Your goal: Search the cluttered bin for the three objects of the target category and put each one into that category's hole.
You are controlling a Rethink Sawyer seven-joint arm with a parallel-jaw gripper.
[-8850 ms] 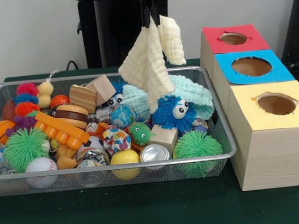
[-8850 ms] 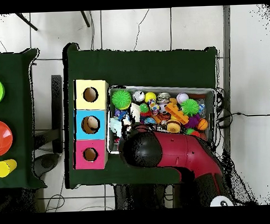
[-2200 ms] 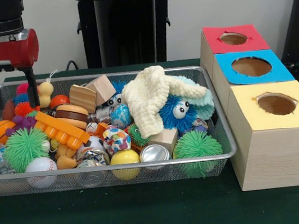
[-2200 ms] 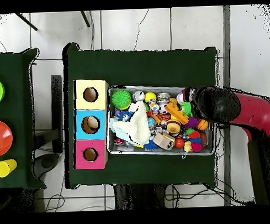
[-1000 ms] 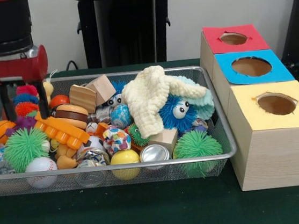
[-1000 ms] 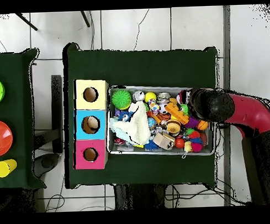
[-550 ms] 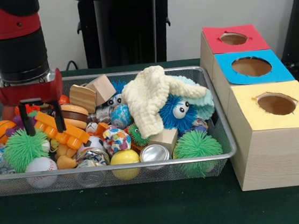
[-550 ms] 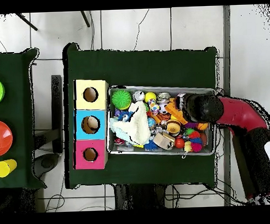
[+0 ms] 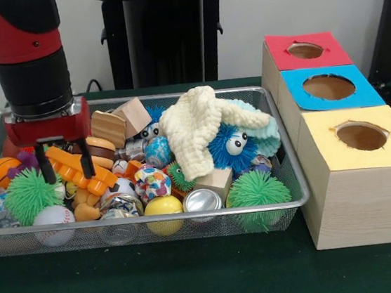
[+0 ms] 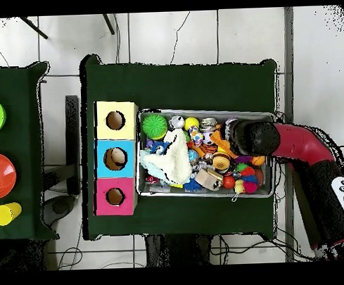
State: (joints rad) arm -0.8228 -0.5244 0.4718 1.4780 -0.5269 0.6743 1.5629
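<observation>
Now at bin left end: gripper with fingers spread, straddling orange ridged toy, nothing clamped yet. Best lowered straight, pads kept on long sides, clear of spiky green ball at 8 o'clock and burger toy at 2 o'clock. Toy: long, bright orange, plastic-looking, bumpy along lower side, lying tilted on clutter. Holes well off at 3 o'clock.
</observation>
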